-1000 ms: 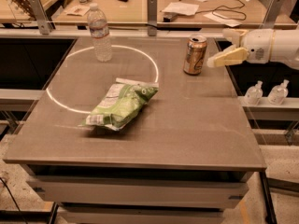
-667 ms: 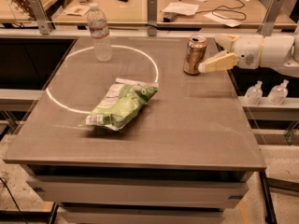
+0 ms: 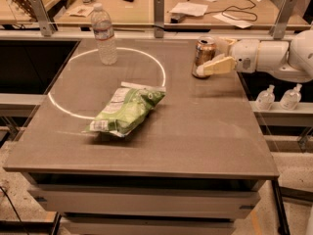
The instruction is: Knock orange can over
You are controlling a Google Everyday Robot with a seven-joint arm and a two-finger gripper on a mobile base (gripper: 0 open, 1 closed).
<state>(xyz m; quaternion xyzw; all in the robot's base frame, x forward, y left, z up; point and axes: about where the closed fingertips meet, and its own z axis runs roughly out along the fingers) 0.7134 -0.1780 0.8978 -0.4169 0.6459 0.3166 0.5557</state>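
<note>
The orange can point(image 3: 202, 55) stands upright on the grey table point(image 3: 195, 131), near its far right edge. It is copper-orange with a silver top. My gripper point(image 3: 211, 57) reaches in from the right on a white arm point(image 3: 274, 55). It is open. One cream finger point(image 3: 216, 66) lies against the can's front right side, low down. The other finger point(image 3: 224, 43) shows just behind the can's right side.
A clear water bottle point(image 3: 103, 34) stands at the far left on a white painted circle point(image 3: 159, 67). A green chip bag point(image 3: 128, 109) lies in the table's middle. Two small bottles point(image 3: 279, 98) sit on a shelf to the right. A wooden desk point(image 3: 195, 6) lies behind.
My gripper has moved left along the table's far right side, from a gap beside the can to touching it. The can still stands upright in the same spot.
</note>
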